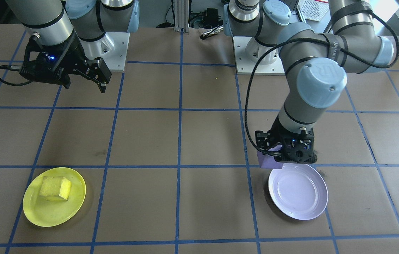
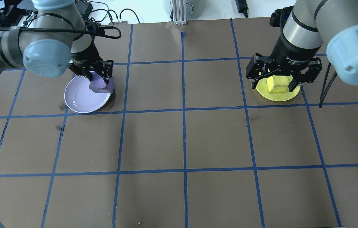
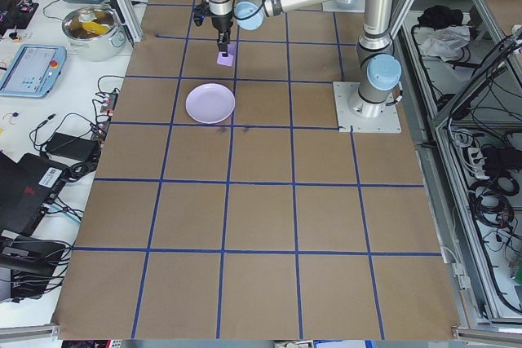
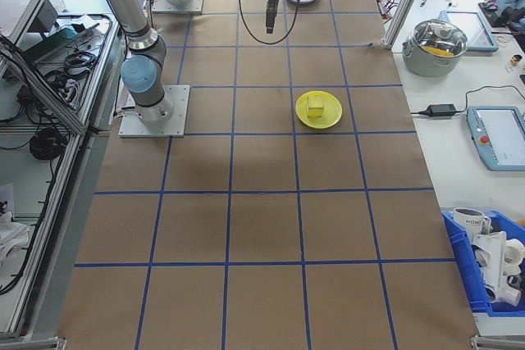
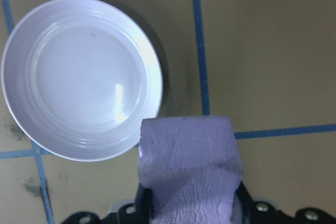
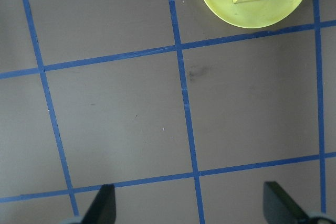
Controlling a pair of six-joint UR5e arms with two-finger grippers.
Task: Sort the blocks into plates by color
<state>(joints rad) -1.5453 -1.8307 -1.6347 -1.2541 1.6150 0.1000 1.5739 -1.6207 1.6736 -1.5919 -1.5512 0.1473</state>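
My left gripper [image 1: 281, 157] is shut on the light purple block [image 5: 189, 166], holding it in the air just off the rim of the lavender plate [image 5: 79, 77], on the robot's side of it. The overhead view shows the purple block [image 2: 101, 85] overlapping the right edge of that plate [image 2: 82, 99], which has nothing in it. Across the table, the yellow block [image 1: 55, 187] lies in the yellow plate [image 1: 41, 211]. My right gripper [image 1: 85, 83] hangs open and holds nothing, high above the table and back from the yellow plate [image 6: 252, 14].
Brown paper with a blue tape grid [image 2: 183, 109] covers the table. The two arm bases [image 1: 256, 53] stand at the robot's side. A side bench along the far side holds a pot [image 3: 94, 26] and tablets. A blue bin [image 4: 492, 268] sits on that side too.
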